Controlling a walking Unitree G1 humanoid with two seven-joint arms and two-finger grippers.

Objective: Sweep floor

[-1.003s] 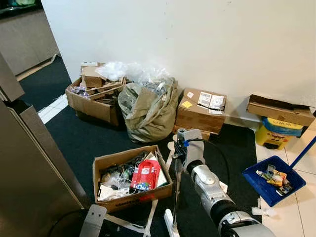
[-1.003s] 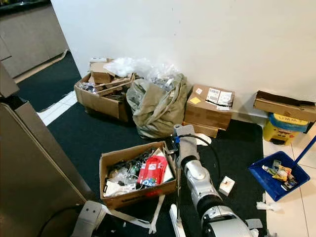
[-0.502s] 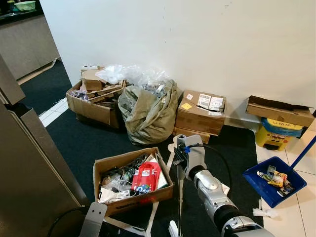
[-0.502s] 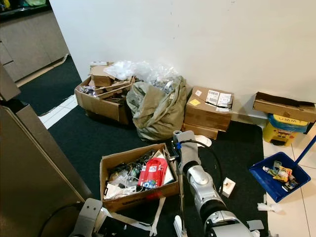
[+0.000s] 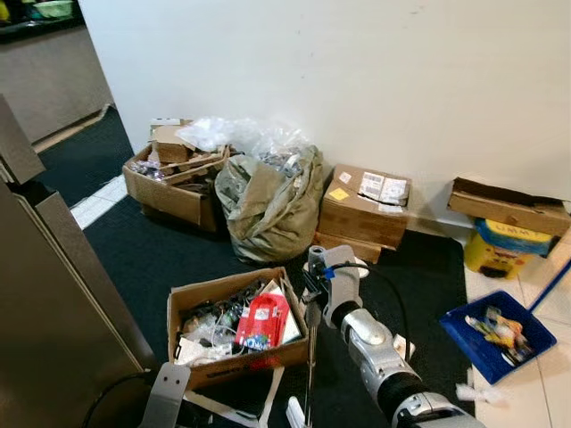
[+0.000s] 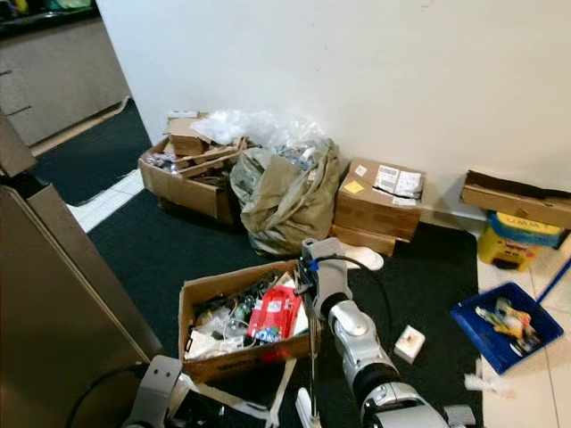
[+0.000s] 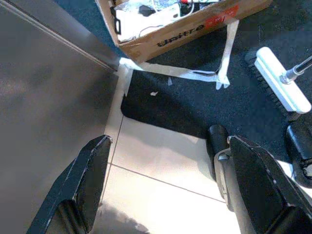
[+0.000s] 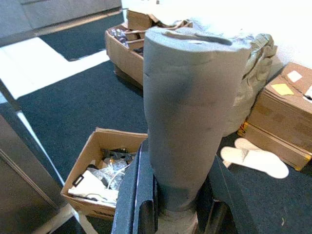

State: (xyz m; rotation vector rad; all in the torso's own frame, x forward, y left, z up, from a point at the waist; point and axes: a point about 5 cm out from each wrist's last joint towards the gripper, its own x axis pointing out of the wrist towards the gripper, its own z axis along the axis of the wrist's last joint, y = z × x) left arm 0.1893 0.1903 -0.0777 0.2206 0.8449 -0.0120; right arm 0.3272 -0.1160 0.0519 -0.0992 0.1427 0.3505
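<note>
My right gripper is clamped on the broom handle's top, its head on the carpet below, beside the box.

Head eyes look down from up high; both wrist cams sit close, sharing the open box.

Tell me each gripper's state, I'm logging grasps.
Left gripper: open, empty.
Right gripper: shut on the broom handle.

An open box sits on the carpet, left of the broom. Behind it a sack stands between two boxes by the wall; the dustpan lies far right.
</note>
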